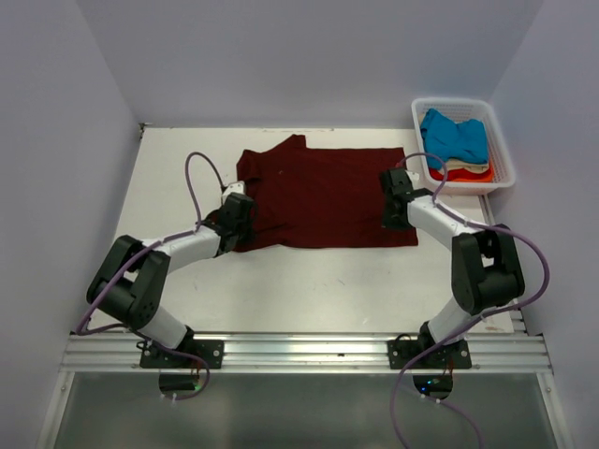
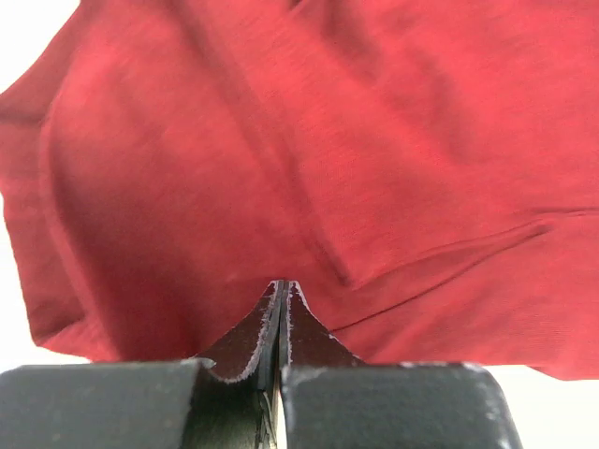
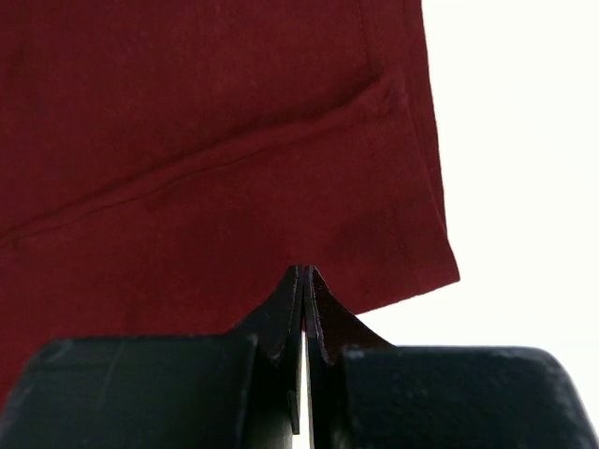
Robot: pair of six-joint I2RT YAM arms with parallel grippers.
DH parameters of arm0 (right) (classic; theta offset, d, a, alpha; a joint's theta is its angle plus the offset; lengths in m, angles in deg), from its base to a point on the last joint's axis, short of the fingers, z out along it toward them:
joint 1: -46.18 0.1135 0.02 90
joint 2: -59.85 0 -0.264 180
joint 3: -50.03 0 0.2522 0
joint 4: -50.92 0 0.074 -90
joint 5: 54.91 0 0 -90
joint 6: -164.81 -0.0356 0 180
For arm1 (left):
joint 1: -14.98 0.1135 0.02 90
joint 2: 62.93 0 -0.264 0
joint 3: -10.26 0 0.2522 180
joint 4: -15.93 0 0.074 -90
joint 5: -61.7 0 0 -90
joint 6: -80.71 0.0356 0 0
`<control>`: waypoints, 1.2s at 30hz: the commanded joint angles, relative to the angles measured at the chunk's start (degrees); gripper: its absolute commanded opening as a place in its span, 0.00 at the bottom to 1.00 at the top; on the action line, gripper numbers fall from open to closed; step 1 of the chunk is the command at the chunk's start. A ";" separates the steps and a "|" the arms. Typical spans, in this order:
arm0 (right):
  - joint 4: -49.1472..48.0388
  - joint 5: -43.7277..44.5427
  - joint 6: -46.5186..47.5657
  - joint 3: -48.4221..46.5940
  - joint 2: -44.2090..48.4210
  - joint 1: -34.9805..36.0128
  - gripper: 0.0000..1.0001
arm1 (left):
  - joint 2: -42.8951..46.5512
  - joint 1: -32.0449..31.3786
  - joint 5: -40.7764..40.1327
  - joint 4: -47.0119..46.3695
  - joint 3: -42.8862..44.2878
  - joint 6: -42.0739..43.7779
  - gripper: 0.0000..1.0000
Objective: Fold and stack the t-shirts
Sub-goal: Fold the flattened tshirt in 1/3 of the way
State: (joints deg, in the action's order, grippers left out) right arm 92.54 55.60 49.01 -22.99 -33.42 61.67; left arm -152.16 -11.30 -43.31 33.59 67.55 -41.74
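The maroon shirt [image 1: 323, 196] is spread flat on the table [image 1: 309, 290], with the collar towards the far left. The left arm is folded low, its elbow drawn back over the near left of the table and its forearm stretched forward, so that the left gripper [image 2: 281, 290] is set at the shirt's near-left edge. The right arm is bent the same way, and the right gripper [image 3: 304, 273] is laid at the shirt's right hem, near its corner. Both pairs of jaws are pressed fully together, with cloth apparently pinched at the tips. Blue [image 1: 454, 136], cream [image 1: 468, 166] and orange-red [image 1: 459, 175] shirts are heaped in the basket [image 1: 501, 150] at the far right.
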 commanded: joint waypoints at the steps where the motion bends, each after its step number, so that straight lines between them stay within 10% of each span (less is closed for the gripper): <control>1: 0.62 1.72 0.23 -1.21 -1.82 0.16 0.00 | 2.30 -0.17 -6.25 1.98 -1.60 -2.62 0.00; 23: 2.81 4.97 -1.79 2.49 -8.40 0.07 0.00 | 6.35 1.41 -11.63 10.42 -7.14 -5.70 0.00; 36: 15.56 5.68 -2.76 -3.31 -13.69 -0.28 0.00 | 15.13 12.92 -4.42 20.96 -3.98 -3.24 0.00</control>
State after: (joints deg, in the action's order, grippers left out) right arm 101.87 61.35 47.70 -27.78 -44.22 62.30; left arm -139.64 -0.26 -49.08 49.59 61.34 -46.00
